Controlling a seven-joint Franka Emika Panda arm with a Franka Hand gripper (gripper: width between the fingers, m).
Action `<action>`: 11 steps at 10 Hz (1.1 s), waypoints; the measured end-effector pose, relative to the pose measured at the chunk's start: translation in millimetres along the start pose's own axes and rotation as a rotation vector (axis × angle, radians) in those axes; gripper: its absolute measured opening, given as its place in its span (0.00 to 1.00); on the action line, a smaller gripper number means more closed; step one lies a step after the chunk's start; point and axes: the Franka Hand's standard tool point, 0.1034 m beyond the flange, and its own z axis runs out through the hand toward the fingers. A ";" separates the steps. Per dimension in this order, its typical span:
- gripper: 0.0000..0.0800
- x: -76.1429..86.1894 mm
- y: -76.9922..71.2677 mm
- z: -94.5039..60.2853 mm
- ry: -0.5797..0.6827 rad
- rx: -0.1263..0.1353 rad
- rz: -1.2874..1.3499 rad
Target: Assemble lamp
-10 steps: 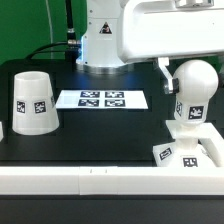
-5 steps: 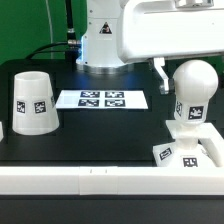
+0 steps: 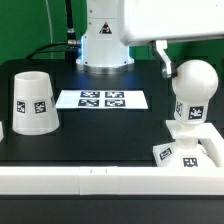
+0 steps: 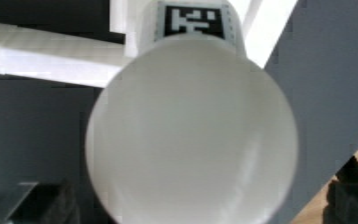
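At the exterior view's right, near the front of the desk [image 3: 110, 135], the lamp's round bulb [image 3: 193, 85] stands upright on its short neck, planted in the square stepped base [image 3: 186, 148]. The gripper [image 3: 170, 62] hovers at the bulb's upper shoulder, and 1 pale finger [image 3: 163, 62] shows just beside the globe.

From the wrist view the bulb fills the middle, and dark finger shapes sit out at either side of it. So the jaws look spread wide, with no contact I can make out.

My read: this is the bulb-seating step. To do it well, centre the jaws across the globe's widest part and close squarely so that smooth curve can't squirt out. Then turn about the neck's own axis, with no tilt, or the base may skate.

As for looks, all 3 parts are glossy white with black-and-white square tags, and 2 tags show low on the bulb. The tapered shade [image 3: 32, 103] waits mouth-down, well apart at the exterior view's left. Between it and the bulb lies the marker board [image 3: 102, 99].
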 end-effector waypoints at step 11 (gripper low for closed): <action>0.87 -14.1 0.0 11.4 -0.509 0.090 0.019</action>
